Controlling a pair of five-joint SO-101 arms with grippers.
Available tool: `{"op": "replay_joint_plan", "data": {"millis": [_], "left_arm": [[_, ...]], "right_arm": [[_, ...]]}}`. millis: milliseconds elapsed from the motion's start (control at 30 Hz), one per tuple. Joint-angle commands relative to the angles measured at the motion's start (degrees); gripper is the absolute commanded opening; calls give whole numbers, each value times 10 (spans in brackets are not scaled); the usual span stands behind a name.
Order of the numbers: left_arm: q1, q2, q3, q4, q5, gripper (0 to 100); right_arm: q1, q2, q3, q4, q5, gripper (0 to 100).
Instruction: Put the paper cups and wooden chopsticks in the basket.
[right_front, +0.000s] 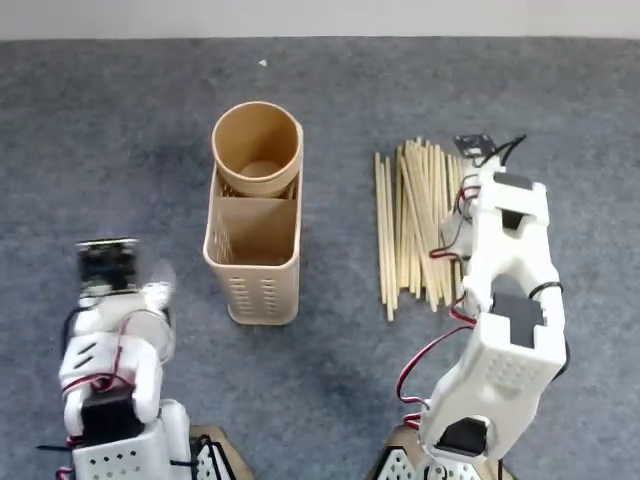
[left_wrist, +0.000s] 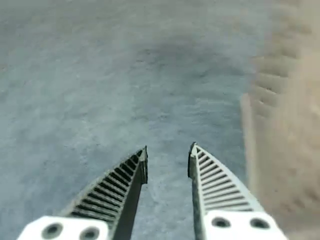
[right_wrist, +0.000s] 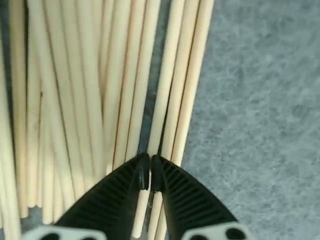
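From above, the basket (right_front: 265, 290) stood in the middle of the grey carpet (right_front: 100, 130). One paper cup (right_front: 257, 150) sat upright in the basket's far compartment, mouth up, rising above the rim. The wooden chopsticks (right_front: 410, 220) lay in a loose sheaf on the carpet beside the basket, apart from it, all pointing roughly the same way. My right arm (right_front: 505, 290) stretched over the right edge of that sheaf. My left arm (right_front: 110, 370) sat drawn back on the basket's other side, near the table's front edge.

At my left wrist, my left pincer (left_wrist: 167, 160) hung open above bare carpet (left_wrist: 100, 75), its two fingers clearly apart with nothing between them. The basket's (left_wrist: 290, 125) pale wall showed as a blur off to one side.

At my right wrist, my right pincer (right_wrist: 150, 172) was closed to a thin slit, the tips all but touching, right over the chopsticks (right_wrist: 100, 75) at the outer edge of the sheaf. Sticks ran lengthwise under the fingers, and I could not tell whether one was actually pinched. Carpet (right_wrist: 265, 100) lay beyond the last stick.
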Motion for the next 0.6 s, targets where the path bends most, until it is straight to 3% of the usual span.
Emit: {"op": "replay_joint_plan", "data": {"millis": [0,300,567], "left_arm": [[-37,-3,-15,-20,17,158],[-37,-3,-14,-20,17,158],[-37,-3,-14,-19,17,158]], "right_arm": [[2,-7,-30,4,2,32],[6,0,-15,-58,5,32],[34,108,-29,-55,23,32]]}}
